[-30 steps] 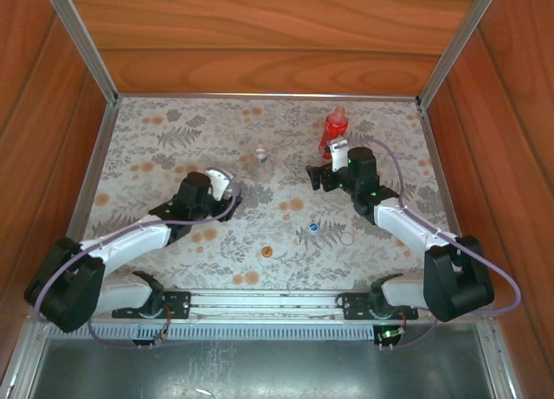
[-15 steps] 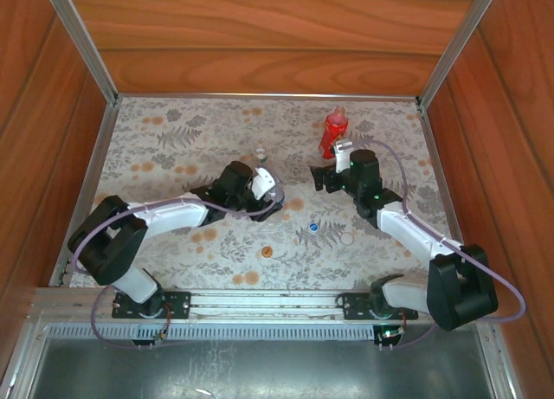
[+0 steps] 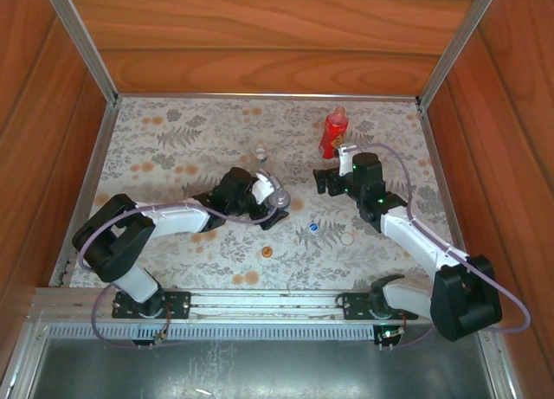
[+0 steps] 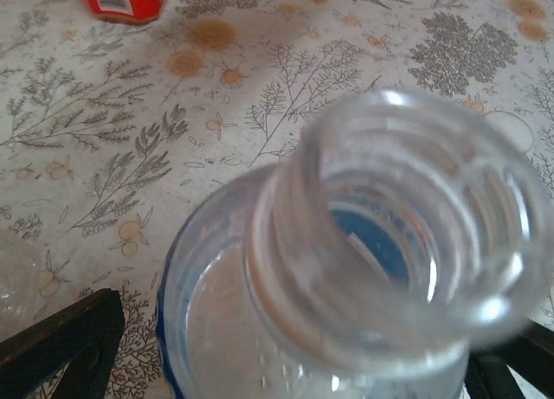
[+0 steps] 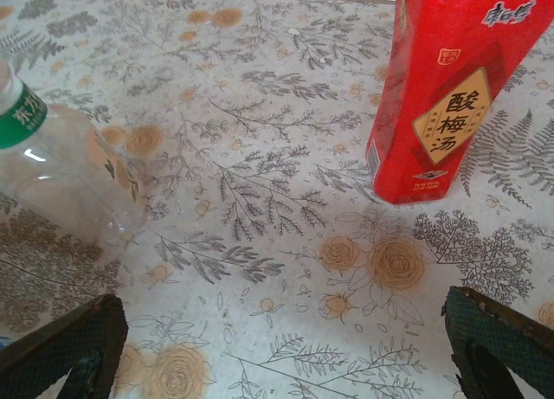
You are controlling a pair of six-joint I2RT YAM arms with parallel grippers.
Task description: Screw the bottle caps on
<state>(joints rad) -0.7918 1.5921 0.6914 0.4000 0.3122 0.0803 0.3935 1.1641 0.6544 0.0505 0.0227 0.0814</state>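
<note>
My left gripper (image 3: pixel 277 203) is open, its fingers (image 4: pixel 61 347) spread wide on either side of the short clear bottle with the blue label (image 4: pixel 346 269). The bottle's uncapped neck faces the wrist camera, and in the top view the bottle (image 3: pixel 282 194) is near the table's middle. The red bottle (image 3: pixel 334 132) stands at the back right and the slim clear bottle (image 3: pixel 261 157) at the back middle. My right gripper (image 3: pixel 324 179) is open over bare cloth, with the red bottle (image 5: pixel 441 87) ahead right and the slim bottle (image 5: pixel 52 157) ahead left. The blue cap (image 3: pixel 312 228), orange cap (image 3: pixel 267 252) and white cap (image 3: pixel 347 238) lie loose at the front.
The flowered tablecloth (image 3: pixel 173 148) is walled in by wooden panels (image 3: pixel 260 35) at the back and both sides. A metal rail (image 3: pixel 260 302) carrying the arm bases runs along the near edge.
The left arm carried the short clear bottle rightwards towards the table's middle, then its jaws spread wide. The right arm shifted slightly.
</note>
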